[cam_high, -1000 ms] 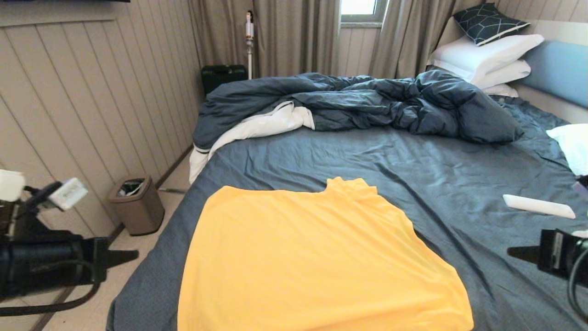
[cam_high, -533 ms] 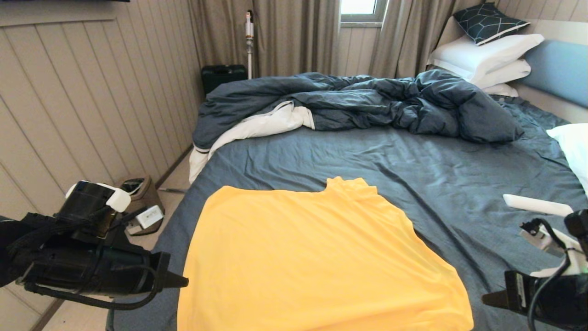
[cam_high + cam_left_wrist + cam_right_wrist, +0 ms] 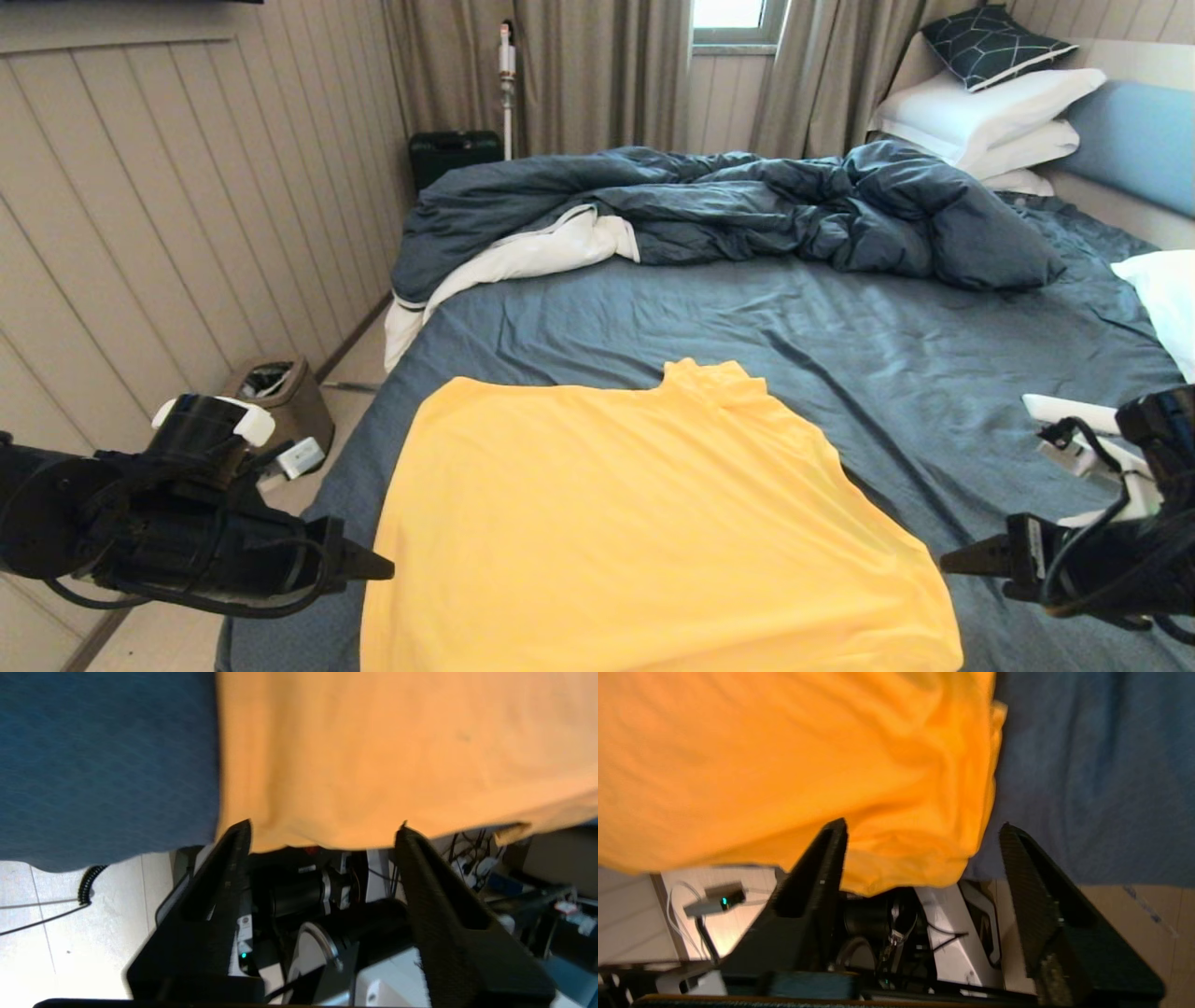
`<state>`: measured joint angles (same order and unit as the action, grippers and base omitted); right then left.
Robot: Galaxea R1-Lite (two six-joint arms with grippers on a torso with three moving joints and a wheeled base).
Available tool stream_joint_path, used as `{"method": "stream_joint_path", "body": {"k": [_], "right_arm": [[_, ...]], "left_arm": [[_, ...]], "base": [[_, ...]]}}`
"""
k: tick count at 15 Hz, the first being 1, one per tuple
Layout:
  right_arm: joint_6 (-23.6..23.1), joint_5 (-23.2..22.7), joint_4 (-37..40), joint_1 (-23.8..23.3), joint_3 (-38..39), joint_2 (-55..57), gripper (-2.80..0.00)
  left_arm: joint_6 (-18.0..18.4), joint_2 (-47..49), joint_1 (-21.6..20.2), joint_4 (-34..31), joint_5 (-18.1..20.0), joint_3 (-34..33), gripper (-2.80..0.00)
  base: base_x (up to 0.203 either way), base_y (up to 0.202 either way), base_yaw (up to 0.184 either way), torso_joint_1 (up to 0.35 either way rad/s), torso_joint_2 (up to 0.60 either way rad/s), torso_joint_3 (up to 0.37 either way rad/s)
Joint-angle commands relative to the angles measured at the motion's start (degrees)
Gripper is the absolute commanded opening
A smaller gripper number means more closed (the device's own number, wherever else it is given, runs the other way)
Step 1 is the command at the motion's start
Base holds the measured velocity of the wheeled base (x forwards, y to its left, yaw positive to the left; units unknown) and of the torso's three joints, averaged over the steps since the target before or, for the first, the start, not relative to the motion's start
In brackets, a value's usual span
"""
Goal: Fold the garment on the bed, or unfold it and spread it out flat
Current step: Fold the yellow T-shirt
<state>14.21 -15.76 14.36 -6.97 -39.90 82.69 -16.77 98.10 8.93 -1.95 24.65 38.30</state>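
Both arms have swung in toward the bed's near edge. Left gripper [image 3: 322,833] now sits low at the near-left side of the plain bright yellow T-shirt [image 3: 644,523], jaws spread wide; right gripper [image 3: 922,833] mirrors it at the near-right corner, jaws also apart, nothing pinched. That shirt lies spread on the wide bed with dark blue-grey sheet [image 3: 934,373], hem draping over the near edge.

A brown bin [image 3: 278,411] stands by the panelled wall, a dark case [image 3: 455,154] near the curtains [image 3: 597,75].
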Motion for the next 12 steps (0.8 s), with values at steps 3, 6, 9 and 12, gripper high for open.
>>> {"method": "stream_joint_path", "body": {"k": [3, 6, 9, 12], "right_arm": [[0.8, -0.1, 0.3, -0.5, -3.6, 0.4, 0.00], [0.8, 0.1, 0.4, -0.5, -5.2, 0.5, 0.00], [0.6, 0.2, 0.1, -0.6, -5.3, 0.7, 0.00], [0.6, 0.1, 0.1, -0.4, -5.9, 0.7, 0.00]], "left_arm": [[-0.1, 3.9, -0.9, 4.9, 0.1, -3.8, 0.00], [-1.2, 8.1, -0.9, 8.5, 0.3, -5.2, 0.00], [-3.9, 12.2, -0.7, 16.5, 0.3, -6.5, 0.00], [-4.4, 12.0, 0.8, 16.9, 0.4, -6.9, 0.00]], "base": [[0.000, 0.000, 0.000, 0.000, 0.00, 0.000], [0.000, 0.000, 0.000, 0.000, 0.00, 0.000], [0.000, 0.000, 0.000, 0.000, 0.00, 0.000], [0.000, 0.000, 0.000, 0.000, 0.00, 0.000]]}}
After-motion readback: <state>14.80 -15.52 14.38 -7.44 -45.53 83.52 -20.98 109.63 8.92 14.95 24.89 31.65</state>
